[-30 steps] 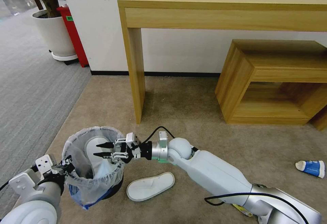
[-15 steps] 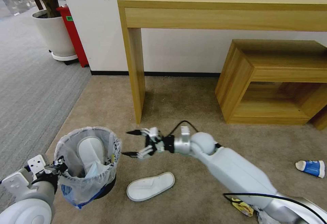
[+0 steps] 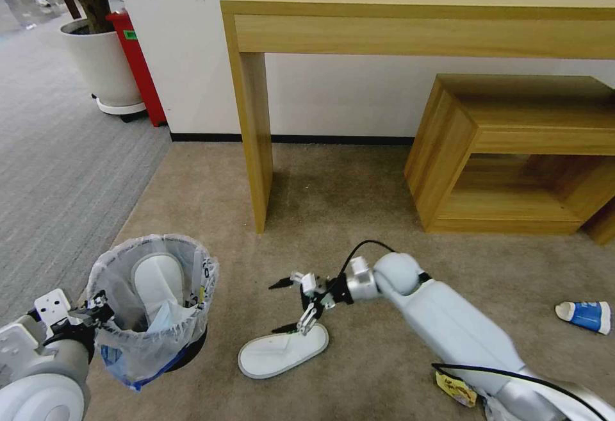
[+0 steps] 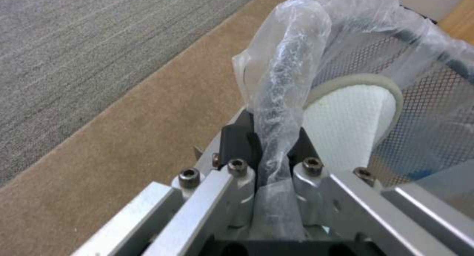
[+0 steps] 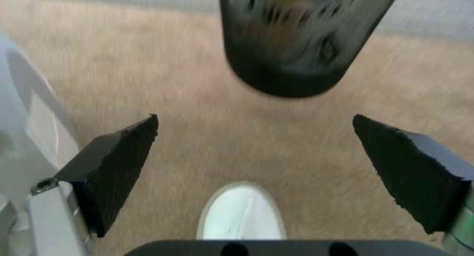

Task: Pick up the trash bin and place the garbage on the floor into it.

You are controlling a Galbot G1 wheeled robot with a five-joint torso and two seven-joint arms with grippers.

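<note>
Head view first: I have the trash bin [image 3: 152,305] hanging off the left gripper [image 3: 96,300] at the lower left, lifted a little over the floor [image 3: 333,203] and tipped toward me. I judge it is held out there to keep its open mouth within reach of the other arm. The left wrist view tells me how the hold works: the jaws are closed tight on the rim with a twisted fold of the whitish bag [image 4: 286,100] pinched between them, and the black mesh wall shows through the plastic. One white slipper [image 3: 155,280] already stands on end inside the bin, with something pale blue slumped beside it.

The right gripper [image 3: 282,305] is coming down, still well above the carpet and the second slipper [image 3: 283,349], which lies flat on the floor close to the bin. Its jaws stand wide apart, one fingertip above the other from my head camera, and the lower tip does not touch the slipper yet. The right wrist view looks past both dark pads [image 5: 113,163] onto the slipper's rounded end [image 5: 242,211], centred between them, so I read this as lining up a pinch.

The right arm reaches in from the lower right, forearm angled down and wrist bent toward the slipper. The left arm is tucked at the frame's corner. A blue paper cup [image 3: 586,316] lies far right and a yellow wrapper [image 3: 456,387] sits by the right arm's base, both yet to be collected.
</note>
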